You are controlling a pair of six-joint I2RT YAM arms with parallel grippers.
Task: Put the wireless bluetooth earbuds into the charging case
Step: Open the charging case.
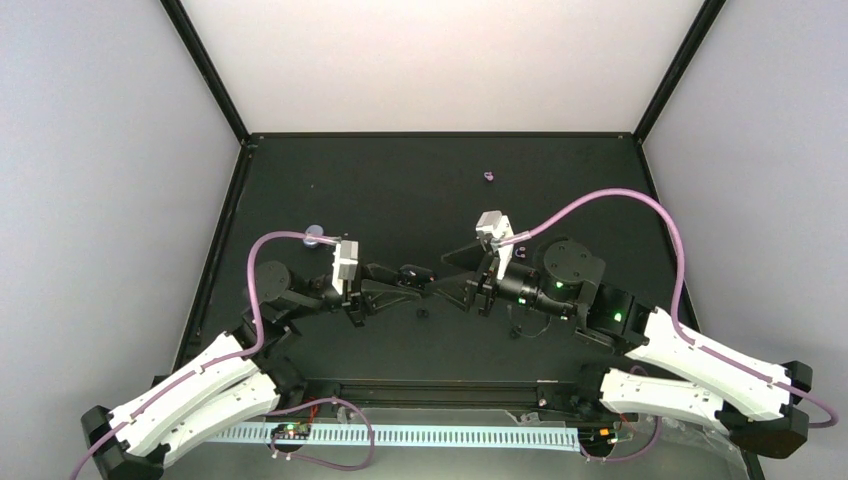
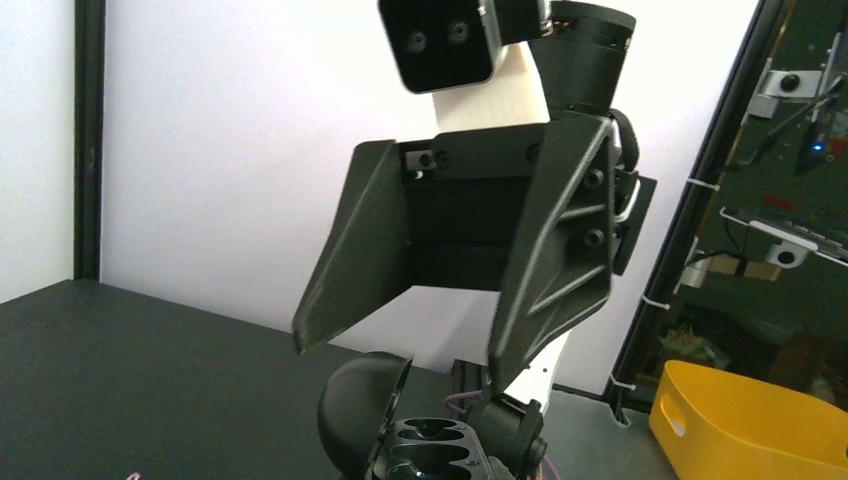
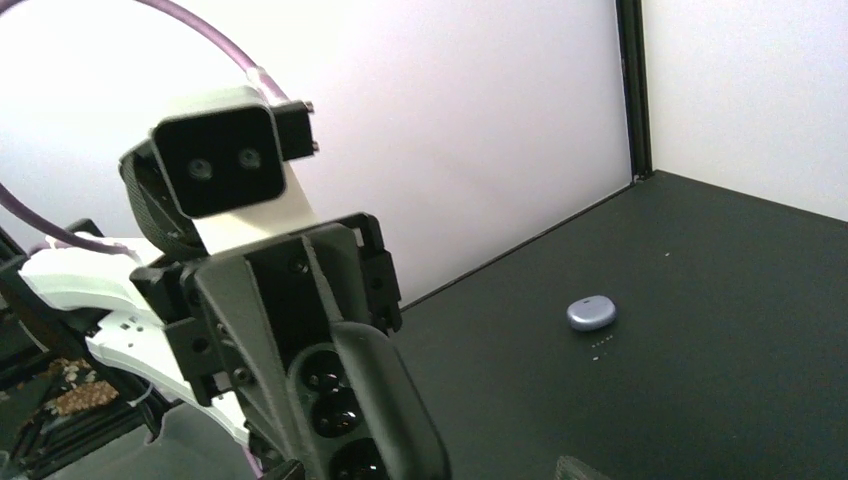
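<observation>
Two arms meet nose to nose midway between the tabletop's left and right edges. We find the left gripper (image 1: 418, 279) clamped on the open case (image 2: 430, 446), sockets exposed, presumably held steady for loading. Facing it closely, the right gripper (image 2: 398, 362) has its fingers apart, with nothing visible between them. One purple earbud (image 1: 488, 177) lies loose near the far edge, well apart.

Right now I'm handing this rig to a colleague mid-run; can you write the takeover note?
Left gripper: shut on the open charging case.
Right gripper: open, empty, facing the case.
One earbud lies far back on the table. A pale lavender oval behind the left arm may be the other; unclear.
Done: case picked up and open.
To do: pick and seat both buds; sockets look empty.
</observation>
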